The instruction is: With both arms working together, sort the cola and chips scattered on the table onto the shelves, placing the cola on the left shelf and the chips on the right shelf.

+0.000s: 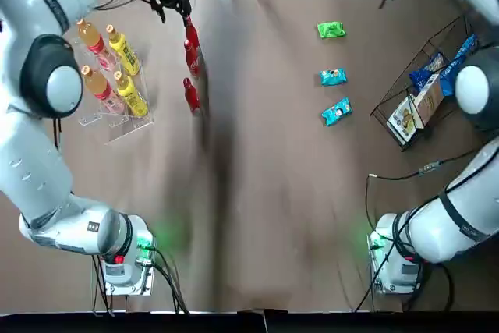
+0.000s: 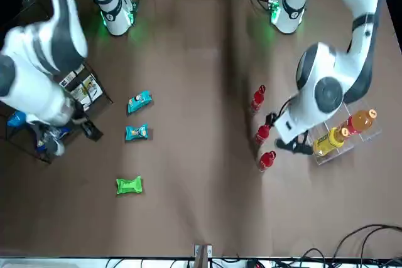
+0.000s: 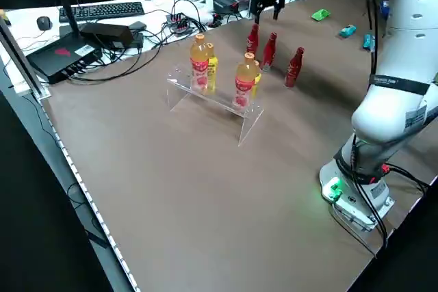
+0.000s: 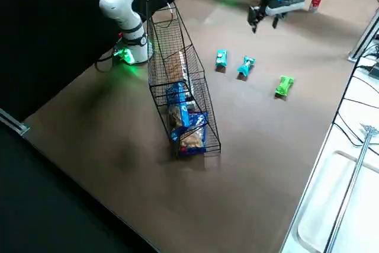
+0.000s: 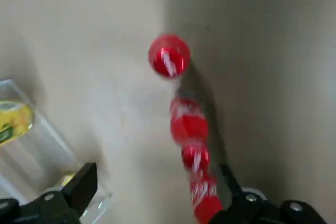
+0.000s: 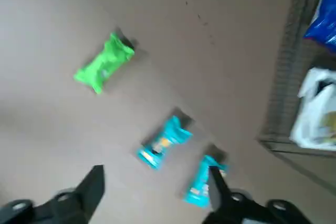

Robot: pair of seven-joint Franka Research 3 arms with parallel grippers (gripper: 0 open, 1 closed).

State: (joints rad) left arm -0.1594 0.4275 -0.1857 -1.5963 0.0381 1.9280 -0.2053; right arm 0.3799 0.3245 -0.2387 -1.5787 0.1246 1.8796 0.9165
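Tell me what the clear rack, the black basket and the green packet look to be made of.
The clear rack: likely acrylic, glossy; the table shows through it and its edges catch light.
The black basket: thin wire mesh, probably coated metal; an open grid with its contents visible inside.
The green packet: seemingly plastic film, crinkled, with pinched ends.

The open left hand hangs above three upright cola bottles beside the clear rack.
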